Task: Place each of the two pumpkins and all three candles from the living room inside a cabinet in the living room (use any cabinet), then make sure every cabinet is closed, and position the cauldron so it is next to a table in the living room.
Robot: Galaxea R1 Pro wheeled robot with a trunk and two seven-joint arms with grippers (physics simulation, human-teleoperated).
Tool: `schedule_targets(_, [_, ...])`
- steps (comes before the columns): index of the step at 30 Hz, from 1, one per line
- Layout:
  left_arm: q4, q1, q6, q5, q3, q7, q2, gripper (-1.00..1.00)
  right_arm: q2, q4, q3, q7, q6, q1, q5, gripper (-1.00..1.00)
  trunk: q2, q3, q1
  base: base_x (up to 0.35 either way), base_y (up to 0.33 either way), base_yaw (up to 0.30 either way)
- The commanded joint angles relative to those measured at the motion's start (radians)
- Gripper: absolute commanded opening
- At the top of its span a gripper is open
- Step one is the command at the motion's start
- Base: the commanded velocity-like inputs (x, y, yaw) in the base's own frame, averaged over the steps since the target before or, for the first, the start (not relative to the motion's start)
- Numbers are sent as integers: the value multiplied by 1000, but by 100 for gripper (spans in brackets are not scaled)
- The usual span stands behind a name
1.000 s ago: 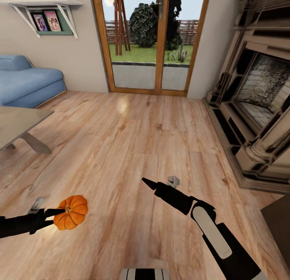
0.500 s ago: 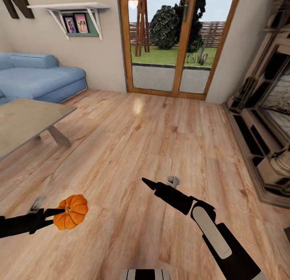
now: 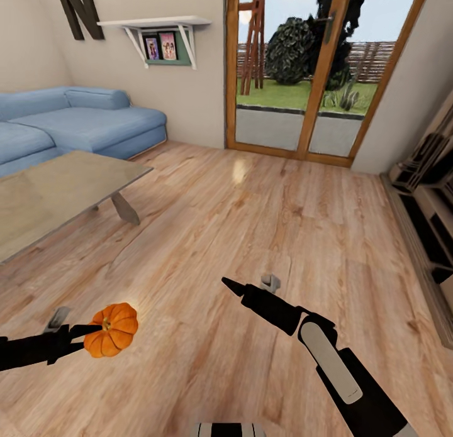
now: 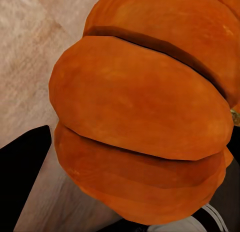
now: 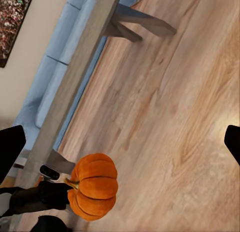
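A bright-orange ribbed pumpkin hangs above the wooden floor with my left gripper shut on it by its stem side. The left wrist view shows the pumpkin close up, with a black finger beside it. My right gripper floats to the right of it, open and holding nothing. From the right wrist I see the pumpkin held over the floor and the table beyond it. The low table, with its pale slab top, stands at the left. The candles, the cabinet and the cauldron are out of view.
A blue sofa runs along the left wall behind the table. A glass garden door is straight ahead, with a wall shelf holding photos to its left. A stepped wooden fireplace surround lines the right edge. Open wooden floor lies ahead.
The camera has turned left: table, sofa and door slid right in the picture, and the fireplace mostly left it. Both arms keep the same pose, pumpkin still held.
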Motion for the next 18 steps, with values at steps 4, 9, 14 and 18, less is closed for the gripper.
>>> schedule_targets(4, [-1, -2, 7, 11, -4, 0, 0, -100, -1, -5, 0, -1, 1, 0, -2, 100, 1, 16, -2, 0, 0, 170])
schedule_targets(9, [-1, -2, 7, 11, -4, 0, 0, -100, -2, -15, 0, 0, 2, 0, -2, 100, 2, 35, -4, 0, 0, 33])
schedule_targets(14, [-1, -2, 7, 12, -4, 0, 0, -100, -2, -10, -2, 0, 2, 0, -5, 100, 2, 32, -4, 0, 0, 4])
schedule_targets(18, [-1, -2, 7, 12, -4, 0, 0, -100, -2, -3, -1, -1, 16, 0, -12, 100, 2, 27, -4, 0, 0, 11])
